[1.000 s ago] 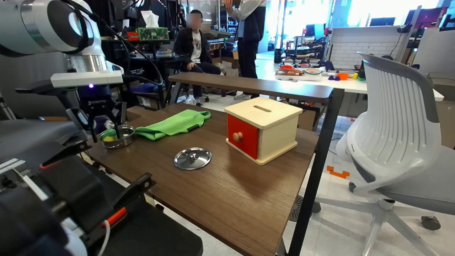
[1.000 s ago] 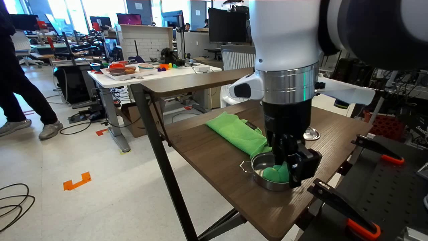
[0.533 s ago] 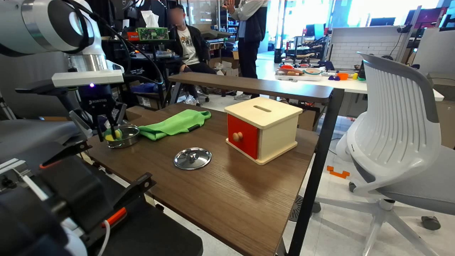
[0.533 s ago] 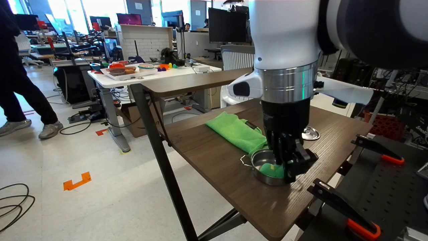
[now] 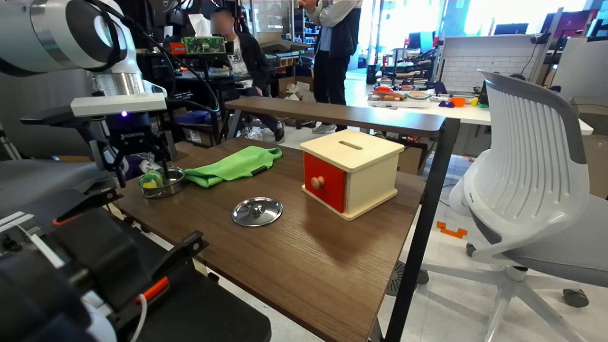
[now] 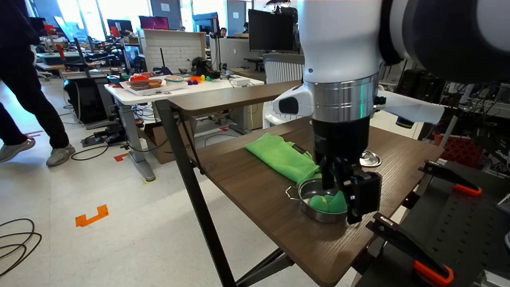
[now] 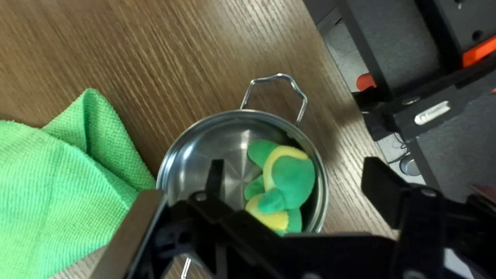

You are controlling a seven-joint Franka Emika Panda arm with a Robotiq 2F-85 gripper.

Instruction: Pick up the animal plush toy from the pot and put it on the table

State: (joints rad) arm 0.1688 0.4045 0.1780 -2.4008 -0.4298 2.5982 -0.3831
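Observation:
The animal plush toy (image 7: pixel 292 174) is green and yellow and lies inside the round silver pot (image 7: pixel 228 151), against one side of its wall. The toy in the pot also shows in both exterior views (image 5: pixel 152 179) (image 6: pixel 322 204). My gripper (image 7: pixel 293 176) is open and holds nothing. In the wrist view one finger is over the pot's inside and the other is beyond the rim, over the table (image 7: pixel 155 58). In an exterior view the gripper (image 5: pixel 144 181) straddles the toy and the pot's near wall (image 5: pixel 166 191). The gripper's body hides the toy's lower end in the wrist view.
A bright-green cloth (image 5: pixel 232 166) lies beside the pot. A silver lid (image 5: pixel 257 212) and a red-and-wood box (image 5: pixel 351 173) stand on the table. A raised shelf (image 5: pixel 332 114) runs along one side. Black clamps (image 5: pixel 180 254) sit at the table's edge.
Half a second ago the fingers were partly open at the toy; now they are spread wide. The toy stays in the pot. The pot has shifted slightly. People in the background moved.

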